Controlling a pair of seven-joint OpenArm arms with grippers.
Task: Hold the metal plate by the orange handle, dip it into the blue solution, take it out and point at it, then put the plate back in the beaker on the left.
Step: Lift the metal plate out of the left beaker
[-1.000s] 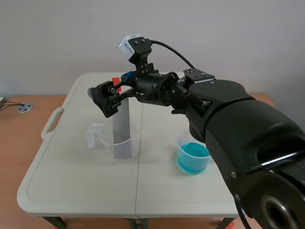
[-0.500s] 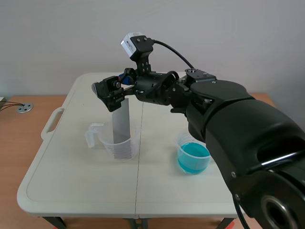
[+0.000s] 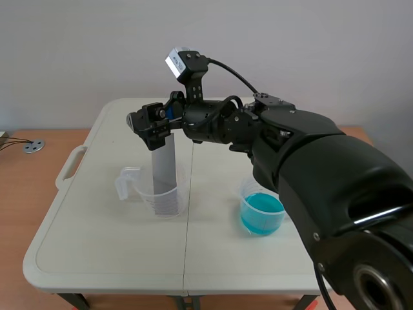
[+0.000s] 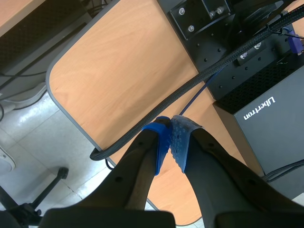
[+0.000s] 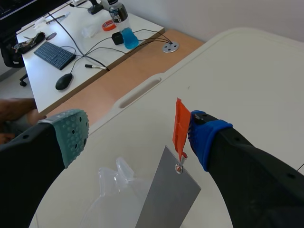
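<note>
One pad [image 5: 205, 141] of the closing right tool [image 5: 137, 134] touches the orange handle [image 5: 180, 129].

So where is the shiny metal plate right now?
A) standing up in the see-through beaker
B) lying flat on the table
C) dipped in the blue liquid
A: the metal plate stands upright in the clear beaker, well apart from the cup of blue solution.

Open table [image 3: 206, 252] lies between left beaker [image 3: 164, 201] and blue solution [image 3: 261, 213].
</note>
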